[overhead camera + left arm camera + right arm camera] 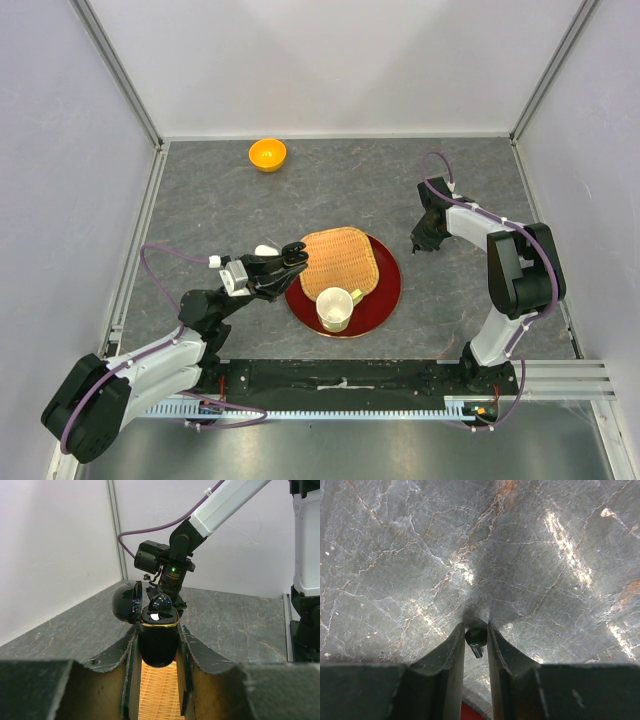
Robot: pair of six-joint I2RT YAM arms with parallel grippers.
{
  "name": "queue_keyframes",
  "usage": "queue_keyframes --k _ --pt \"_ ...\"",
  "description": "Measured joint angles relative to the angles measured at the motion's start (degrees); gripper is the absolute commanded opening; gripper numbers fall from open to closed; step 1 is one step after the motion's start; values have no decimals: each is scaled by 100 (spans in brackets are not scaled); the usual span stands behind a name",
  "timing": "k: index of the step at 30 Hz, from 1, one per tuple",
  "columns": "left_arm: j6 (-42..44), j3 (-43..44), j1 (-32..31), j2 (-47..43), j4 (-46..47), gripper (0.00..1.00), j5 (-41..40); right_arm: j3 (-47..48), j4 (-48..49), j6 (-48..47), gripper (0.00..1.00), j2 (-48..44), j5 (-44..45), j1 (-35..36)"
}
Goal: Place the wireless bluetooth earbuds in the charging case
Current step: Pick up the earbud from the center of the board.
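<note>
My left gripper (157,632) is shut on a glossy black charging case (157,647) and holds it upright above the woven mat. The case's lid (126,601) is swung open to the left. One black earbud (160,603) sits in the case's top opening. In the top view the left gripper (292,256) is at the mat's left edge. My right gripper (476,631) points down at the table and is part open around a second black earbud (476,638), whose stem points toward the camera. In the top view it (418,246) is right of the red plate. No white earbuds are clearly visible.
A red plate (388,290) carries a woven mat (340,260) and a cream cup (335,308). An orange bowl (268,154) stands at the back. A small white object (265,249) lies beside the left gripper. The right arm (172,572) shows beyond the case in the left wrist view.
</note>
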Motion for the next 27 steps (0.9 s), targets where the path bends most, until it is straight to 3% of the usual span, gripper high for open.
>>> queue_keyframes --k 4,9,27 --pt "0 0 0 0 0 2 0 0 0 0 29 0 2 0" --pt "0 0 0 0 0 2 0 0 17 -22 39 0 2 13" --pt "0 0 0 -26 -2 2 0 -17 85 -286 36 0 20 118"
